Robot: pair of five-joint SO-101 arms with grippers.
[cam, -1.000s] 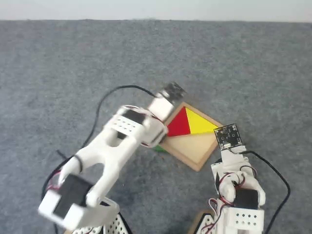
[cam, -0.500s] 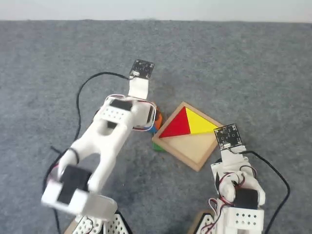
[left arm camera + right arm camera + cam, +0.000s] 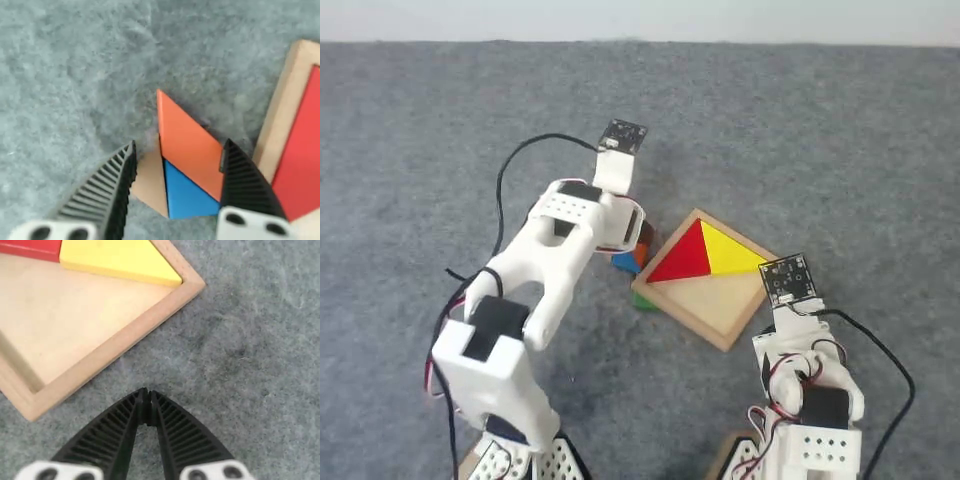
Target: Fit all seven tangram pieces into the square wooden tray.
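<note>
The square wooden tray (image 3: 720, 325) lies on grey carpet and holds a red triangle (image 3: 682, 255) and a yellow triangle (image 3: 730, 252) in its far half. Off its left corner, an orange piece (image 3: 185, 140), a blue triangle (image 3: 187, 195) and a tan piece (image 3: 150, 180) lie together. My left gripper (image 3: 179, 146) hangs open over them, one finger on each side of the orange and blue pieces. A green piece (image 3: 645, 300) peeks out by the tray's left edge. My right gripper (image 3: 146, 392) is shut and holds nothing, low over the carpet just outside the tray's rim (image 3: 115, 352).
The left arm (image 3: 550, 270) stretches from the near left toward the tray, with a black cable (image 3: 510, 180) looping beside it. The right arm's base (image 3: 805, 400) stands at the near right. Open carpet lies to the far side and to the left.
The left arm swung off the tray's left corner toward the far left, then settled over the loose pieces beside the tray. The right arm stayed still.
</note>
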